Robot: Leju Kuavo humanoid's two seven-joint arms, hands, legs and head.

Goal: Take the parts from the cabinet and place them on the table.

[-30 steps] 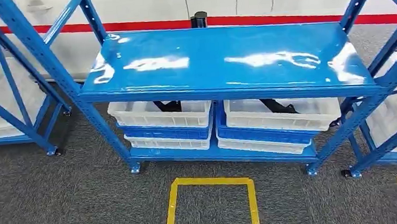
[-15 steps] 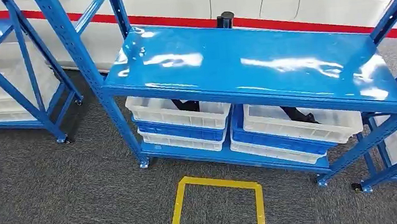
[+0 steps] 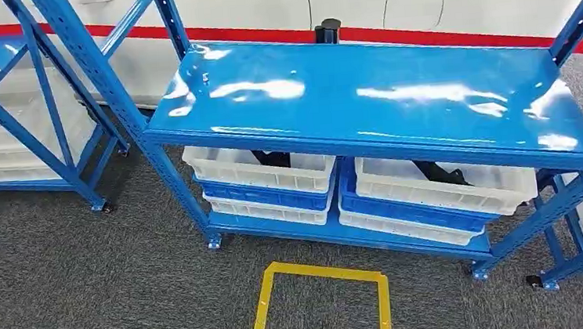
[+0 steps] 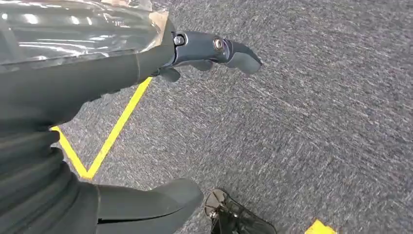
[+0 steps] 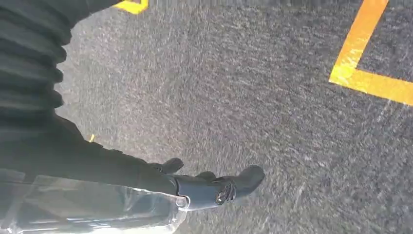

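Camera drifted slightly left — glossy blue cabinet (image 3: 362,100) (ribbed white bins (image 3: 261,171)) unmoved.

No text, label, brand or number can be read anywhere — not on the glossy blue steel shelving rack (image 3: 369,95), nor on the white perforated plastic bins (image 3: 257,171) beneath its top shelf, nor on the grey carpet (image 3: 103,305) with its yellow tape outline (image 3: 320,271).
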